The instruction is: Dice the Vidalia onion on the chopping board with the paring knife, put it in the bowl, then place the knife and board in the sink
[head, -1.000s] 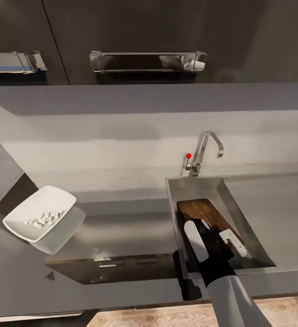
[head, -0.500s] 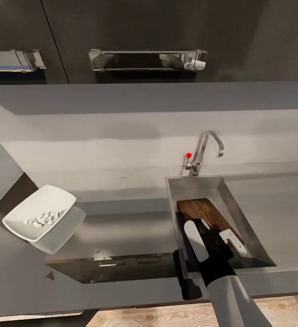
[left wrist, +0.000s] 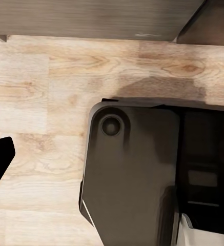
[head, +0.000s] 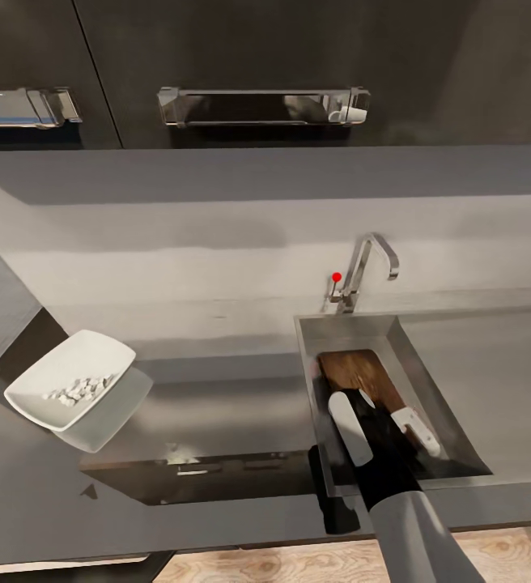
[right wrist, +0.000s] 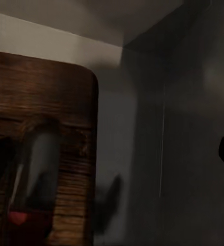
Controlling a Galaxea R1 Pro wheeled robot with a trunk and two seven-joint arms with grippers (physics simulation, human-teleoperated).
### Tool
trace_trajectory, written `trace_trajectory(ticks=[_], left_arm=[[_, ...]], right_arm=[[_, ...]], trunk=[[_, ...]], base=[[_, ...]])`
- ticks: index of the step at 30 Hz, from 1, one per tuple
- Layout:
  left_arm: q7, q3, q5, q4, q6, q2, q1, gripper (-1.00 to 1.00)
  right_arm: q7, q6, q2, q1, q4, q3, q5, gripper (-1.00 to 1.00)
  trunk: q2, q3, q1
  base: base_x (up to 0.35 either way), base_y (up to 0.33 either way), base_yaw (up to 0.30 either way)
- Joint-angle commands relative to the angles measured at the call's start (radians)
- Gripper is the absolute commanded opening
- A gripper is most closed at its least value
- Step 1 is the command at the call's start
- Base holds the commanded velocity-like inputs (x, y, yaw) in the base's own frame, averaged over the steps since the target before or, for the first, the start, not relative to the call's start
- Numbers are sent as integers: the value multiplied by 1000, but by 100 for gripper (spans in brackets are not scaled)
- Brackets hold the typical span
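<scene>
Counter (head: 217, 405), a long glossy dark grey slab, spans the head view, with the pale grey rectangular sink (head: 452, 356) set in at about 4 o'clock from the middle, under a chrome tap with a red knob (head: 363, 275). Inside the basin lies the dark brown wooden chopping board with rounded corners (head: 354, 372); it looks stiff and fairly heavy, so I judge it would handle best pinched at one short edge, though wet steel beneath could let it slide. The right hand (head: 387, 414) hangs over the board's near end with its pale fingers spread apart, clamped on nothing I can make out. In the right wrist view, a slim paring knife with a dark blade and a red patch at its handle (right wrist: 32, 174) rests blurred on the board; light, narrow and sharp, it is safest taken by the handle. At 9 o'clock on the counter sits the shallow white squarish bowl (head: 95, 356), tilted, holding the diced onion, tiny white cubes (head: 75, 391), loose and easily spilled. Whether the left hand is apart or together I cannot tell
</scene>
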Motion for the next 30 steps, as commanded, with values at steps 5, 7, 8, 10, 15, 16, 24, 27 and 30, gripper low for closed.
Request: trace_trajectory(ticks=[5, 7, 8, 10, 15, 16, 24, 27, 30], left_arm=[[2, 1, -1, 2, -2, -1, 0, 100], [2, 1, -1, 2, -2, -1, 0, 100], [2, 1, -1, 3, -2, -1, 0, 100], [2, 1, -1, 3, -2, -1, 0, 100], [0, 1, -1, 2, -2, -1, 0, 100], [0, 1, -1, 2, -2, -1, 0, 100], [0, 1, 0, 3, -2, 0, 0, 100], [0, 1, 0, 3, -2, 0, 0, 100], [0, 1, 0, 3, -2, 0, 0, 100]], right_arm=[[-4, 27, 0, -1, -166, 7, -3, 100], [-4, 63, 0, -1, -231, 8, -2, 100], [-4, 98, 0, -1, -272, 9, -2, 100], [-4, 176, 0, -1, -347, 10, -2, 100], [1, 302, 0, -1, -439, 33, -5, 100], [14, 317, 0, -1, -444, 51, -6, 100], [298, 434, 0, 4, -473, 147, -5, 100], [371, 457, 0, 6, -495, 151, -3, 100], [401, 463, -26, 8, -506, 184, -2, 100]], trunk=[[-2, -2, 1], [-2, -2, 1], [-2, -2, 1], [-2, -2, 1], [-2, -2, 1], [-2, -2, 1], [-2, -2, 1], [-2, -2, 1], [-2, -2, 1]], base=[[0, 0, 0], [0, 0, 0], [0, 0, 0], [0, 0, 0], [0, 0, 0], [0, 0, 0], [-25, 0, 0], [-220, 0, 0], [-299, 0, 0]])
